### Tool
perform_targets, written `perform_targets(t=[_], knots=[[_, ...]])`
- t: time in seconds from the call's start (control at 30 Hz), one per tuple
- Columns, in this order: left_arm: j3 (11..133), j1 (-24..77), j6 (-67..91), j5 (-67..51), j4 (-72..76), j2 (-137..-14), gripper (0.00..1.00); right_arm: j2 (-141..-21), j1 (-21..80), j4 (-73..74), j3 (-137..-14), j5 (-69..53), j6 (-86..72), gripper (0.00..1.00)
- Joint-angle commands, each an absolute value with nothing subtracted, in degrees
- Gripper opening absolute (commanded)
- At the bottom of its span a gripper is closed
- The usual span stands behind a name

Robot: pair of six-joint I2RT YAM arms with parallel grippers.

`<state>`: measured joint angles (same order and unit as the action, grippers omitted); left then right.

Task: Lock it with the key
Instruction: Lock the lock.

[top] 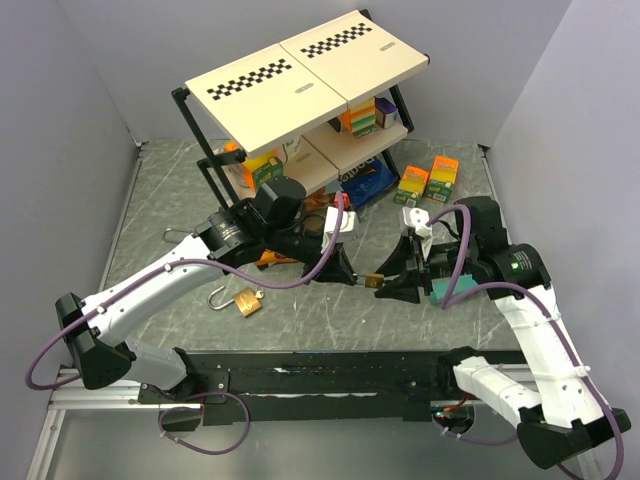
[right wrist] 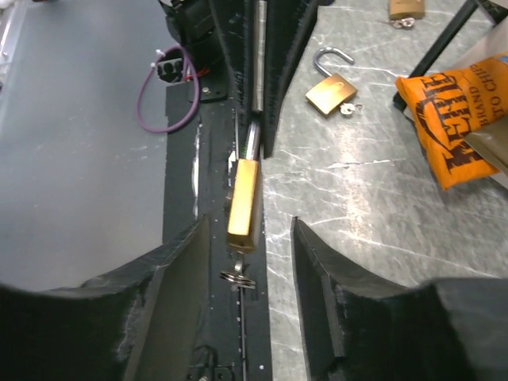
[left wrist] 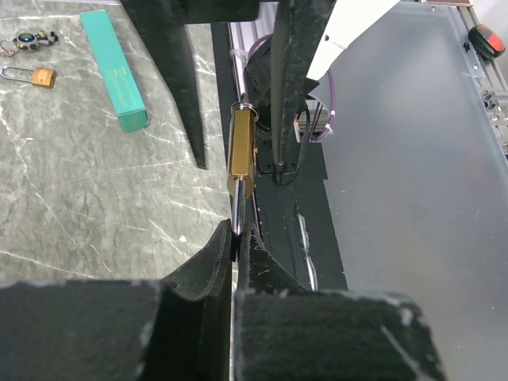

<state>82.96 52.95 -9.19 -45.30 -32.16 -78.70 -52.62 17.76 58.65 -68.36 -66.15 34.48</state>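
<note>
A brass padlock (top: 374, 281) hangs in the air between the two grippers. My left gripper (left wrist: 236, 232) is shut on its steel shackle (left wrist: 238, 208); the brass body (left wrist: 240, 151) points away from it. A key with a ring (right wrist: 237, 277) sticks out of the body's far end (right wrist: 244, 204). My right gripper (right wrist: 248, 238) is open, its fingers (right wrist: 184, 254) on either side of the key end without touching it. In the top view the right gripper (top: 402, 277) sits just right of the padlock.
A second brass padlock (top: 246, 301) with open shackle lies on the table near the left arm. A teal box (left wrist: 116, 70) lies by the right arm. An orange snack bag (right wrist: 460, 119), a black shelf rack (top: 300, 90) with boxes and small boxes (top: 425, 180) stand behind.
</note>
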Motion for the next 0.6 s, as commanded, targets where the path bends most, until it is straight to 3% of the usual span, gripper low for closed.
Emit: perform_targets(t=[0.0, 0.23, 0.37, 0.57], knots=[[86.1, 52.7, -7.6, -46.5, -29.2, -78.8, 0.01, -51.8, 19.5, 55.8, -69.1, -66.9, 33.7, 0.46], [85.3, 52.6, -5.9, -45.4, -27.0, -78.2, 0.01, -52.1, 21.3, 54.0, -68.1, -66.9, 32.1, 0.09], [84.4, 52.6, -4.0, -45.6, -24.2, -77.8, 0.01, -52.6, 21.9, 51.7, -68.1, -67.8, 29.4, 0.01], [83.3, 52.6, -0.4, -46.9, -20.6, -78.0, 0.01, -52.5, 22.9, 46.0, -67.2, -66.6, 24.6, 0.00]])
